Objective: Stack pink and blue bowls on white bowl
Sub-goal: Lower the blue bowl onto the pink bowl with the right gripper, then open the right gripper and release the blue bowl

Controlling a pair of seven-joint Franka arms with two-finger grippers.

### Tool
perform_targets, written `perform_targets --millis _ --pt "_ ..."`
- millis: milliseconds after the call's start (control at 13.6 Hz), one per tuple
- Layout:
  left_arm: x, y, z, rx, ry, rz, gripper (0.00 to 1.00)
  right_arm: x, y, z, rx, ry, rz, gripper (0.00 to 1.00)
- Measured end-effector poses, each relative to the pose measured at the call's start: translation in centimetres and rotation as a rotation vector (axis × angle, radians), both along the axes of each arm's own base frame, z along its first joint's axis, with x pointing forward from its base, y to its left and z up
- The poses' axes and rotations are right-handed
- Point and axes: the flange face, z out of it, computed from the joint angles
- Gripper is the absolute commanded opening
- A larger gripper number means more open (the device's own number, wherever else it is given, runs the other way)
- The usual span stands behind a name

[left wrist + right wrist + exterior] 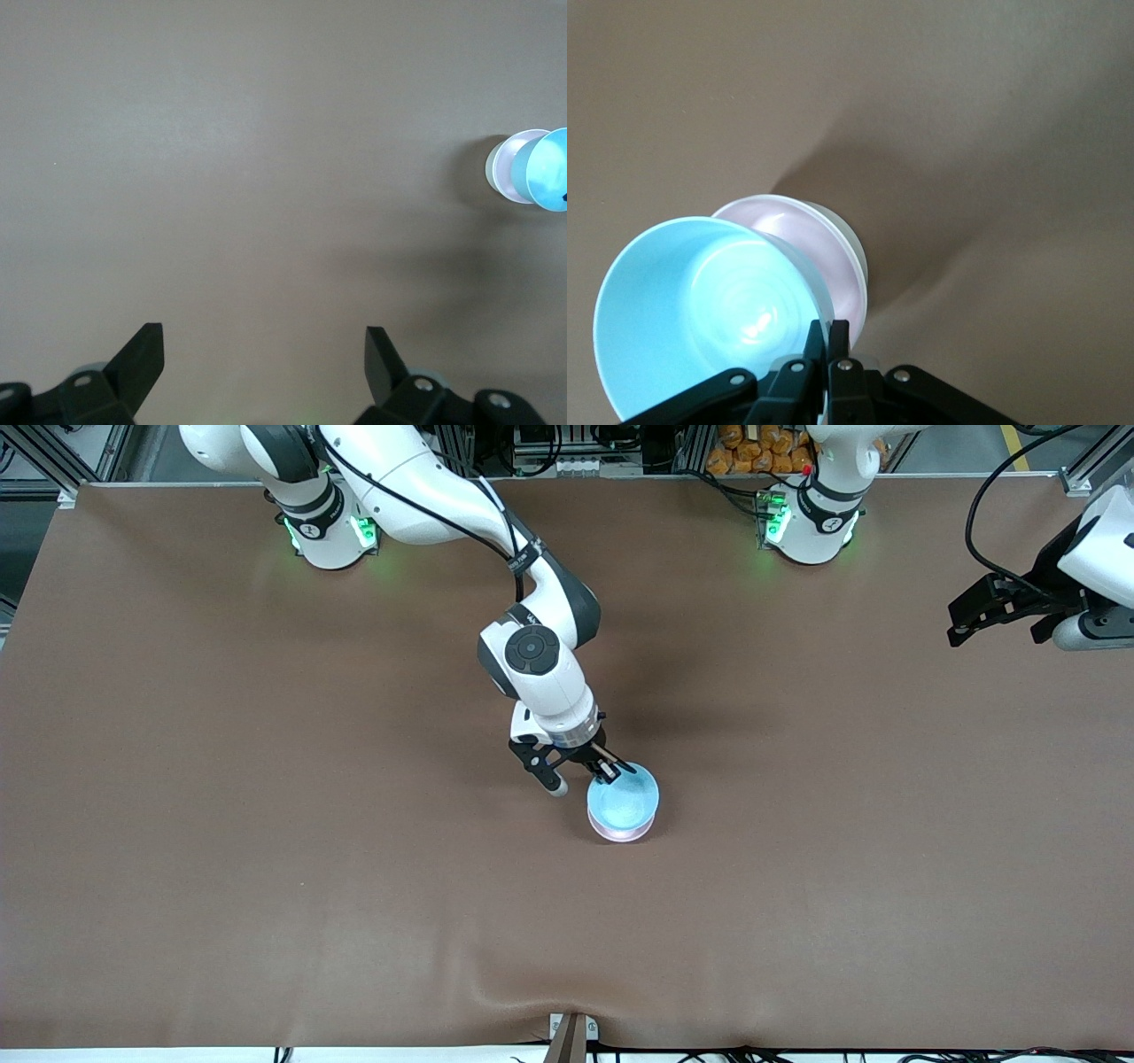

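Brown cloth covers the wide table (266, 824), bare around one small stack near its middle. At the bottom sits the white bowl (849, 237), with the pink bowl (824, 252) nested in it. The right claw (609, 772) is clamped on the rim of the blue bowl (625, 797), holding it tilted just over the pink one. The left claw (997, 607), its fingers spread apart and holding nothing, waits in the air over the left arm's end of the table, well apart from the stack.
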Motion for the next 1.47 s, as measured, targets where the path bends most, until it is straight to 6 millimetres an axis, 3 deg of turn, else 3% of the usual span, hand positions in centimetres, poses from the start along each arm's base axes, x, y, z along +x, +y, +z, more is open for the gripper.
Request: perform_targets --millis 368,810,1105,1178,1252,1326,1399,1473 --pt "0.1 0.0 0.0 -0.001 -0.003 0.000 1.00 0.0 -0.1 -0.1 -0.031 -0.017 0.022 0.00" --pt "0.2 0.0 -0.2 -0.001 -0.001 0.000 1.00 -0.3 0.0 -2.0 -0.064 -0.009 0.038 0.00" --pt "0.2 0.0 -0.2 -0.002 -0.003 -0.001 1.00 -0.3 0.0 -1.9 -0.062 -0.011 0.038 0.12" --pt "0.2 -0.1 -0.2 -0.006 -0.004 -0.002 1.00 -0.3 0.0 -1.9 -0.060 -0.013 0.038 0.19" --pt "0.2 -0.2 -0.1 -0.013 -0.004 -0.003 1.00 -0.3 0.1 -1.8 -0.058 -0.016 0.038 0.49" --pt "0.2 -0.3 -0.1 -0.015 -0.005 -0.004 1.00 -0.3 0.1 -1.7 -0.057 -0.017 0.038 0.92" --pt "0.2 -0.4 0.0 -0.016 -0.006 -0.005 1.00 -0.2 0.1 -1.6 -0.055 -0.019 0.038 1.00" --pt "0.2 -0.5 0.0 -0.016 -0.008 -0.007 1.00 -0.2 0.2 -1.5 -0.054 -0.020 0.038 1.00"
